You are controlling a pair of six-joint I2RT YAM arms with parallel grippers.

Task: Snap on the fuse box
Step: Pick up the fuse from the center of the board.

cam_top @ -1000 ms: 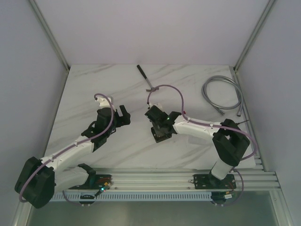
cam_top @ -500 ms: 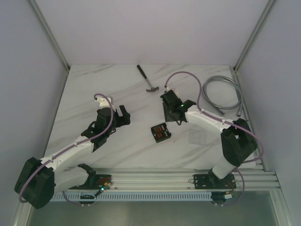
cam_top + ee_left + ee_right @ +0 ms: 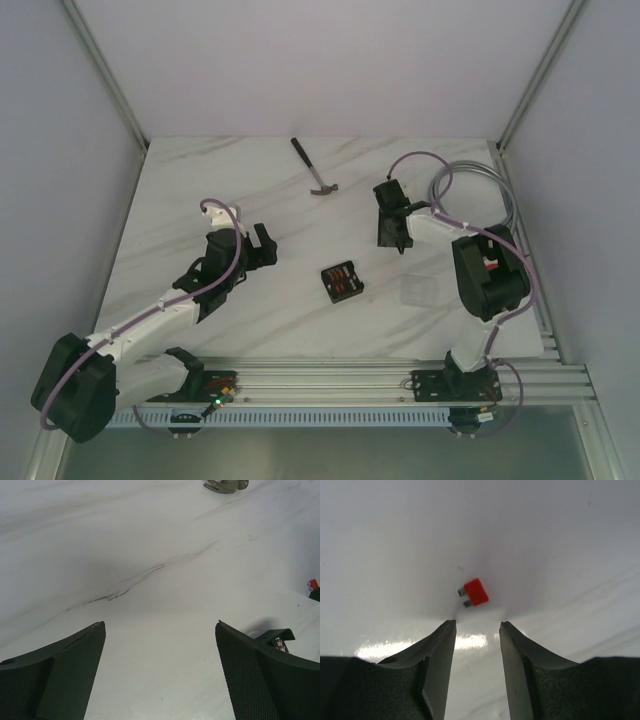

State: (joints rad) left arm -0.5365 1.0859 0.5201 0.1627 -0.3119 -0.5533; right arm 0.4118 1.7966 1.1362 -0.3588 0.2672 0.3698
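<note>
between the two sets of fingers, on the white marble table point(image 3: 200, 190), the fuse box point(image 3: 342, 283) lies flat with its open slotted side up, small red and orange fuses showing inside; nothing touches it. the left gripper point(image 3: 266, 245) hovers to the box's left, well apart from it, with its fingers spread wide and nothing between them. in the left wrist view the left gripper point(image 3: 160, 625) frames bare marble, with the hammer's head at the top edge, and a dark corner of the fuse box point(image 3: 315, 594) with a spot of red shows at the far right edge, beyond the right-hand finger point(image 3: 260, 675). the right gripper point(image 3: 394, 243) points down at the table beyond and to the right of the box, clear of it. its wrist view shows the right gripper point(image 3: 477, 625) with the fingers parted only a little, a narrow gap between them and nothing held; a loose red fuse point(image 3: 474, 592) lies on the table just past the fingertips, in line with the gap, not touched. a faint clear plastic cover point(image 3: 418, 290) lies flat on the near side of the right fingers, to the right of the box and apart from it. a hammer point(image 3: 313, 168) lies farther back, and a grey coiled hose point(image 3: 478, 164) sits by the far right corner.
</note>
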